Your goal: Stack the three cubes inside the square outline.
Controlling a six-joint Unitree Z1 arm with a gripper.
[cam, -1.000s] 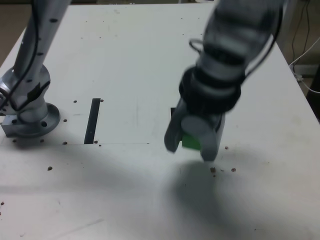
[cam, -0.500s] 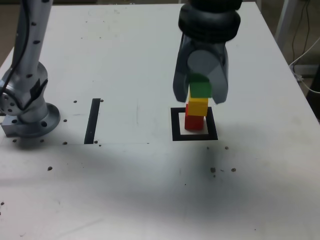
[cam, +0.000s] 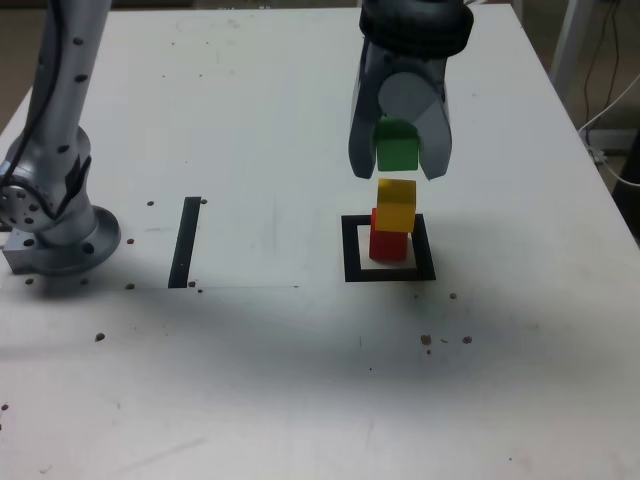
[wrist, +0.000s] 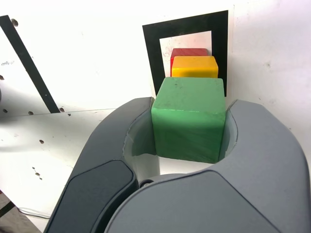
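Green matte cube (cam: pixel 397 152) sits clamped between the two grey fingers of our gripper (cam: pixel 399 165), lifted clear of the table. Directly below the gripper, with a gap of air between, we see the yellow matte cube (cam: pixel 396 203) resting on the red matte cube (cam: pixel 387 243). Both stand inside the thick black tape square outline (cam: pixel 350 250) on the white table (cam: pixel 250 120).

Clearance around my gripper (cam: pixel 399 165): its jaws close on the green cube (cam: pixel 397 148), held above the yellow cube (cam: pixel 396 203) with an open gap between them. The yellow-on-red cube (cam: pixel 387 242) column stands inside the square outline (cam: pixel 350 248). Open table (cam: pixel 270 120) lies all round; the tape strip (cam: pixel 185 241) lies flat, and my arm base (cam: pixel 55 215) stands well apart at the exterior view's left.
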